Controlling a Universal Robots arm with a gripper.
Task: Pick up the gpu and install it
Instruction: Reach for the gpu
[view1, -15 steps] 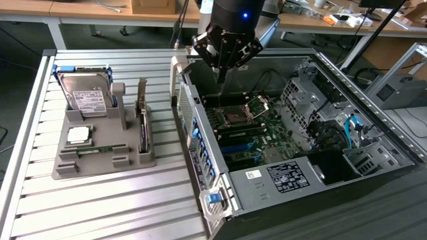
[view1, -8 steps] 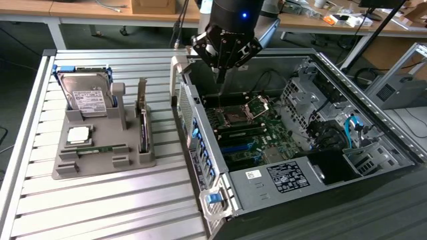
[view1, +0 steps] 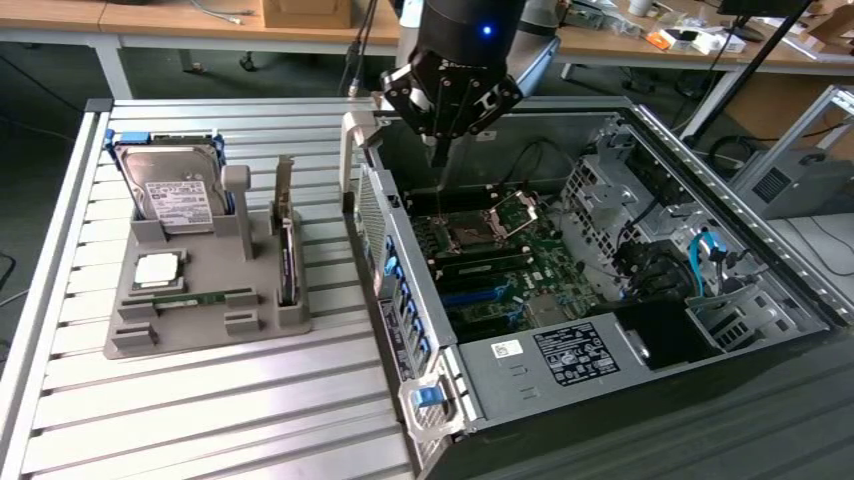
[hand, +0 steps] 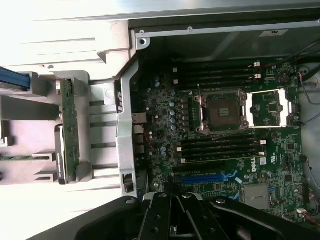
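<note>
The gpu (view1: 284, 238) stands on edge in a slot at the exterior view's right side of the grey holder (view1: 200, 325), a thin dark board with a metal bracket at its far end. From the wrist, the gpu (hand: 67, 132) appears as a narrow strip beside the case wall. My gripper (view1: 438, 152) hangs over the back corner of the open computer case (view1: 534, 372), its fingers shut together with nothing between them. The gripper (hand: 175, 201) looks down on the motherboard (hand: 220, 150), well apart from the gpu.
The holder also carries a silver hard drive (view1: 174, 195), a processor chip (view1: 158, 267) and a green memory stick (view1: 200, 296). Inside the case are the open processor socket (hand: 222, 112), memory slots and a blue slot (hand: 205, 177). The case's side wall (view1: 380, 250) stands between holder and motherboard.
</note>
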